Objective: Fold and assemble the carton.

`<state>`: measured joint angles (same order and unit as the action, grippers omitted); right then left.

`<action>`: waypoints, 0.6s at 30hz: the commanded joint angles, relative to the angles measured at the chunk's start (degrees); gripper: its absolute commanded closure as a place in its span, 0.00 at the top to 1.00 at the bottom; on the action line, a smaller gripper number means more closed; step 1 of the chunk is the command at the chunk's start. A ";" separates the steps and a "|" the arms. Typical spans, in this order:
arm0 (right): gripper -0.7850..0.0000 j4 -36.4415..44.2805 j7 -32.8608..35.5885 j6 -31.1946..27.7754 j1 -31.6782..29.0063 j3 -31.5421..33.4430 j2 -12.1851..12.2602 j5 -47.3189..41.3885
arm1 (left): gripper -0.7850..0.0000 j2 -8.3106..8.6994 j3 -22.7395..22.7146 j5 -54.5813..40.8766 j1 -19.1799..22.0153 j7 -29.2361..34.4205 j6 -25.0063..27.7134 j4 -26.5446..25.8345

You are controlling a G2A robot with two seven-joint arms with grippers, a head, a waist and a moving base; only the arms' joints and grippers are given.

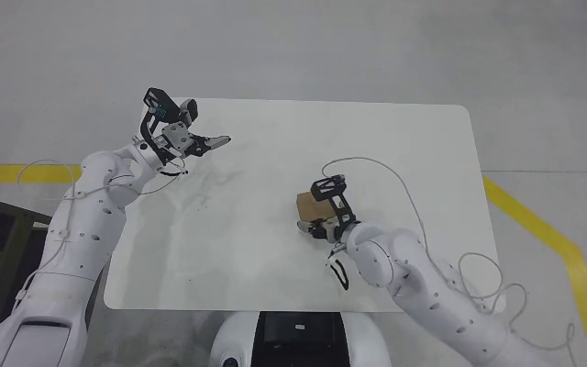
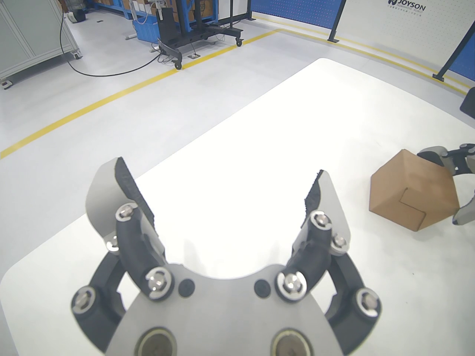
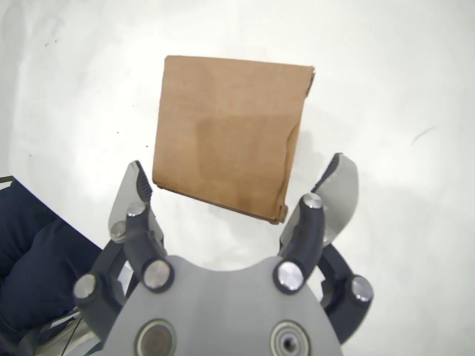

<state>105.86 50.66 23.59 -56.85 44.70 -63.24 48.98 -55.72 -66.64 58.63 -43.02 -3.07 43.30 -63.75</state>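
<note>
Late stage of the fold, we judge: the carton (image 1: 310, 204) already stands as a closed brown box on the white table (image 1: 413, 147), just off the table's centre toward 4 o'clock in the top view. The left wrist view shows a tuck flap seated on one face of it. The right wrist view shows one side seam (image 3: 293, 157) sitting a little uneven, so we read the step in hand as pressing or checking the last closure, not a fresh fold. The right gripper (image 3: 239, 168) sits at the carton's 5 o'clock in the top view, jaws spread wide and straddling the box. One fingertip (image 3: 139, 177) is at or just beside a box corner, the other (image 3: 339, 172) is apart from the side wall, so nothing is clamped. The left gripper (image 2: 222, 187) hangs over the table's 10 o'clock corner, well apart from the carton, jaws spread with nothing between them. For the next move we judge that the right jaws need to come together squarely on opposite walls, or push the uneven seam flat. The left arm would have to come across toward 4 o'clock to brace the box. Risk: the light carton skids or crushes if pinched off-centre.
</note>
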 commanded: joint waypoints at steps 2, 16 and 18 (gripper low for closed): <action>0.40 0.15 0.16 0.27 -0.40 0.26 -0.13 1.28 | 1.00 0.00 0.00 0.00 0.00 0.00 0.00 0.00; 0.48 4.24 1.14 -6.69 -4.21 12.22 0.16 -17.44 | 1.00 0.00 0.00 0.00 0.00 0.00 0.00 0.00; 0.49 4.53 1.44 -8.82 -4.87 14.83 0.18 -24.05 | 1.00 0.00 0.00 0.00 0.00 0.00 0.00 0.00</action>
<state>110.26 51.98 16.06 -61.39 57.80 -63.06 30.10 -55.72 -66.64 58.63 -43.02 -3.07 43.30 -63.75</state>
